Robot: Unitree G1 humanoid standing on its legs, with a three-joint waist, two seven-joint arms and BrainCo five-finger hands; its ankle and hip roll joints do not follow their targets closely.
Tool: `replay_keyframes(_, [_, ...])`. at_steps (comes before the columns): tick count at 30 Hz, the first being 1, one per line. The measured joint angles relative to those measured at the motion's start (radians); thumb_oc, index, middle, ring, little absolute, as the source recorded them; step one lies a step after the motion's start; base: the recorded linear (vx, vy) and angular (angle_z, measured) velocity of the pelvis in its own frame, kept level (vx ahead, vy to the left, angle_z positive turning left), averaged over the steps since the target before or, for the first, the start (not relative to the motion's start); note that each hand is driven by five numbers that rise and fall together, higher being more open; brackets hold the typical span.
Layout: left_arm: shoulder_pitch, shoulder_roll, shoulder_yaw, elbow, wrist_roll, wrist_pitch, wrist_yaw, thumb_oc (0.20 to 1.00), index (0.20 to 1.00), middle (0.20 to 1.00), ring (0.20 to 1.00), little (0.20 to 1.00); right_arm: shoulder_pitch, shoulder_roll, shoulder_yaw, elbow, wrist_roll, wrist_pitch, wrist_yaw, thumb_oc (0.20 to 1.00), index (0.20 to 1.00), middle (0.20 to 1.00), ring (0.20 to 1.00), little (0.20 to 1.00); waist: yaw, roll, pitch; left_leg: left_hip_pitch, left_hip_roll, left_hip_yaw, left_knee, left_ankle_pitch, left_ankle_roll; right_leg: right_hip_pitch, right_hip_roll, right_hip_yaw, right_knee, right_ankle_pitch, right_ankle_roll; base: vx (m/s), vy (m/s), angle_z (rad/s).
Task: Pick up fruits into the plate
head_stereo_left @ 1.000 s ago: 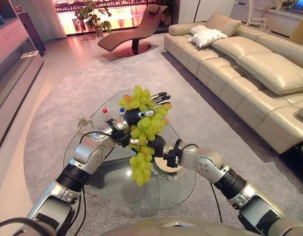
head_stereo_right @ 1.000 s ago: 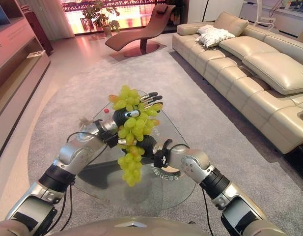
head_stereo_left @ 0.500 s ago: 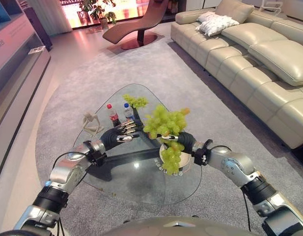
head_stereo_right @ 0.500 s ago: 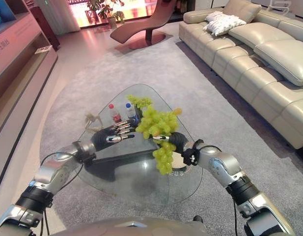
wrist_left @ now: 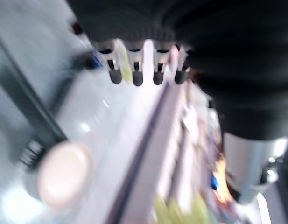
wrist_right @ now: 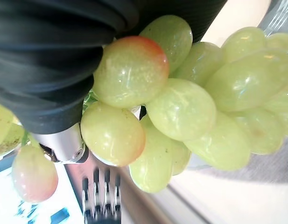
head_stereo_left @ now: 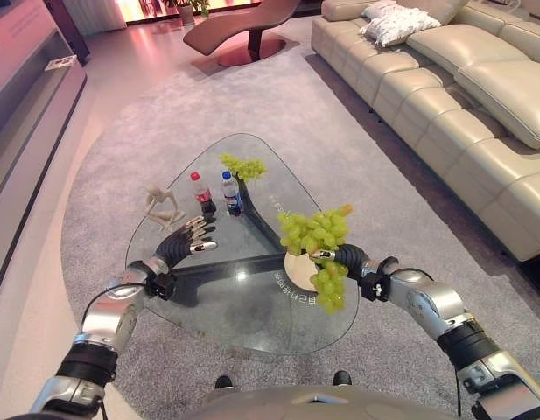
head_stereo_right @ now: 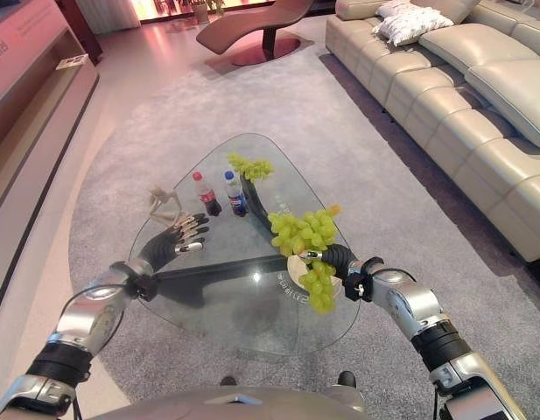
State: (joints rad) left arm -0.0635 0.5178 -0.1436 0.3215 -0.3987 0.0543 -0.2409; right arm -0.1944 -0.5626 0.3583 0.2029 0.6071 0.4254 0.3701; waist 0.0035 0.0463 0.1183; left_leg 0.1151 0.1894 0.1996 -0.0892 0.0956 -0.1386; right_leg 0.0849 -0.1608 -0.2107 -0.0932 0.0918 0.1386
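Glass table (head_stereo_left: 208, 289) stands on grey rug (head_stereo_left: 112, 149).

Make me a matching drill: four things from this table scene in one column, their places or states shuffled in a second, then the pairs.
1. big grape bunch
2. small grape bunch
3. plate
4. left robot hand

A. open, fingers straight, above the glass
B. lying at the table's far end
C. held in the right robot hand
D. on the glass under the hanging grapes

Pairs: 1-C, 2-B, 3-D, 4-A
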Motion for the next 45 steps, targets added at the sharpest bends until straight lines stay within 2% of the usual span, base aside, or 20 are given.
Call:
replay_keyframes(4, [-0.014,-0.052,-0.045,0.160,0.072,0.018,0.153,1.000,1.000,1.000,1.000,1.000,-0.025,0.015,0.000,0.086,-0.010,-0.006,-0.059,0.200,0.200,0.200,0.200,0.200,0.004,-0.008,0.039,-0.060,0.000,-0.022,0.001,0.020,0.002,-0.047,0.002,-0.016,0.001,0.007,-0.006,-0.16,-0.027,0.12])
replay_keyframes(7, [-0.032,-0.137,-0.048,0.342,0.115,0.032,0.263,1.000,1.000,1.000,1.000,1.000,-0.049,0.047,0.000,0.199,-0.023,-0.023,-0.113,0.200,0.200,0.200,0.200,0.200,0.024,-0.016,0.068,-0.084,-0.001,-0.040,0.000,0.023,0.002,-0.062,0.001,-0.028,0.001,0.007,-0.005,-0.04,-0.030,0.15])
replay_keyframes(11, [-0.010,-0.161,-0.046,0.451,0.168,0.034,0.327,1.000,1.000,1.000,1.000,1.000,-0.073,0.053,0.000,0.275,-0.089,-0.059,-0.168,0.200,0.200,0.200,0.200,0.200,0.050,-0.031,0.117,-0.107,-0.002,-0.060,0.001,0.027,0.001,-0.067,0.001,-0.050,0.002,0.007,-0.005,-0.04,-0.039,0.15])
replay_keyframes(14, [-0.013,-0.159,-0.034,0.581,0.218,0.024,0.370,1.000,1.000,1.000,1.000,1.000,-0.125,0.051,-0.001,0.404,-0.193,-0.109,-0.223,0.200,0.200,0.200,0.200,0.200,0.072,-0.041,0.140,-0.125,-0.005,-0.068,0.001,0.028,0.001,-0.081,-0.001,-0.055,0.002,0.007,-0.006,-0.01,-0.039,0.07])
replay_keyframes(20, [-0.039,-0.151,-0.034,0.726,0.282,0.003,0.385,1.000,1.000,1.000,1.000,1.000,-0.259,0.022,-0.043,0.630,-0.290,-0.139,-0.290,0.200,0.200,0.200,0.200,0.200,0.087,-0.041,0.206,-0.144,-0.007,-0.083,0.001,0.033,0.002,-0.087,-0.001,-0.070,0.002,0.007,-0.006,-0.02,-0.009,0.07])
replay_keyframes(25, [-0.049,-0.150,-0.035,0.732,0.283,-0.020,0.386,1.000,1.000,1.000,1.000,1.000,-0.314,0.012,-0.072,0.723,-0.384,-0.185,-0.337,0.200,0.200,0.200,0.200,0.200,0.104,-0.030,0.235,-0.162,-0.009,-0.094,0.001,0.035,0.003,-0.099,-0.003,-0.078,0.002,0.007,-0.006,-0.03,0.001,0.06])
replay_keyframes(28, [-0.083,-0.150,-0.037,0.724,0.282,-0.038,0.383,1.000,1.000,1.000,1.000,1.000,-0.368,-0.005,-0.072,0.739,-0.406,-0.204,-0.362,0.200,0.200,0.200,0.200,0.200,0.107,-0.013,0.274,-0.206,-0.014,-0.109,0.026,0.034,0.003,-0.126,-0.008,-0.081,0.006,0.009,-0.008,-0.10,0.031,0.10])
replay_keyframes(33, [-0.144,-0.151,-0.057,0.720,0.280,-0.058,0.385,1.000,1.000,1.000,1.000,1.000,-0.507,-0.026,-0.070,0.779,-0.446,-0.218,-0.407,0.200,0.200,0.200,0.200,0.200,0.120,0.026,0.386,-0.271,-0.019,-0.115,0.089,0.031,0.005,-0.182,-0.020,-0.079,0.054,0.012,-0.011,-0.06,0.023,0.00])
replay_keyframes(36, [-0.165,-0.152,-0.067,0.723,0.279,-0.059,0.392,1.000,1.000,1.000,1.000,1.000,-0.556,-0.033,-0.065,0.791,-0.454,-0.243,-0.435,0.200,0.200,0.200,0.200,0.200,0.122,0.034,0.416,-0.327,-0.030,-0.125,0.115,0.031,0.007,-0.232,-0.033,-0.079,0.083,0.012,-0.011,-0.04,-0.007,0.07])
replay_keyframes(40, [-0.170,-0.150,-0.084,0.723,0.273,-0.059,0.408,1.000,1.000,1.000,1.000,1.000,-0.565,-0.045,-0.043,0.799,-0.492,-0.251,-0.457,0.200,0.200,0.200,0.200,0.200,0.146,0.032,0.418,-0.360,-0.046,-0.133,0.122,0.037,0.015,-0.272,-0.053,-0.081,0.111,0.010,-0.009,-0.04,0.009,0.08])
replay_keyframes(45, [-0.175,-0.143,-0.127,0.708,0.270,-0.065,0.411,1.000,1.000,1.000,1.000,1.000,-0.661,-0.093,0.015,0.799,-0.580,-0.274,-0.487,0.200,0.200,0.200,0.200,0.200,0.157,0.032,0.419,-0.506,-0.067,-0.154,0.182,0.039,0.035,-0.417,-0.085,-0.080,0.197,-0.003,-0.003,-0.01,0.019,0.09])
